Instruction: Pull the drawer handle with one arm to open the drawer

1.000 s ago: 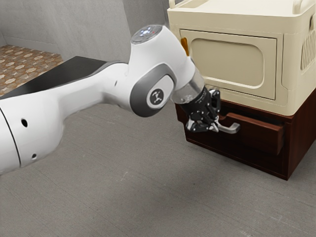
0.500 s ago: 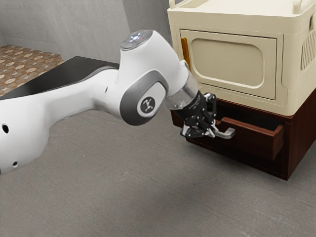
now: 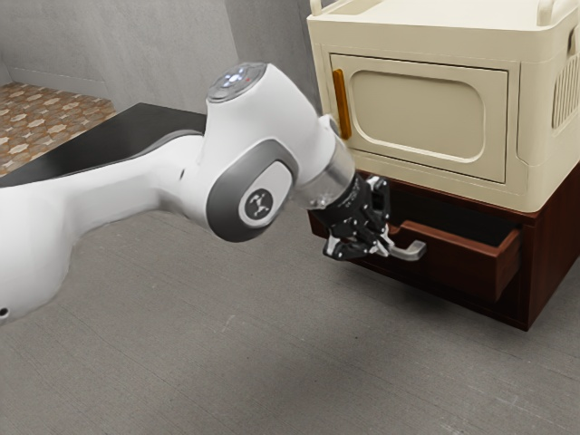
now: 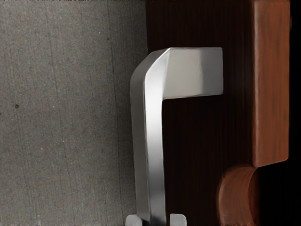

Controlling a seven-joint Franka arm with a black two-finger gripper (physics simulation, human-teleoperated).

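The exterior view looks from the arm's (image 3: 118, 204) side, set back from the jaws and above them, slanting down across them. It is the wide one: it takes in the cabinet (image 3: 535, 263) behind the jaws and the floor (image 3: 236, 353) below. The wrist view looks from the hand (image 3: 349, 213), just behind the jaws and close in, facing past their tips along the handle (image 4: 153, 150), down toward the floor. Both views share the handle, the drawer (image 4: 202, 141) front beside the jaws — and some floor beyond them.
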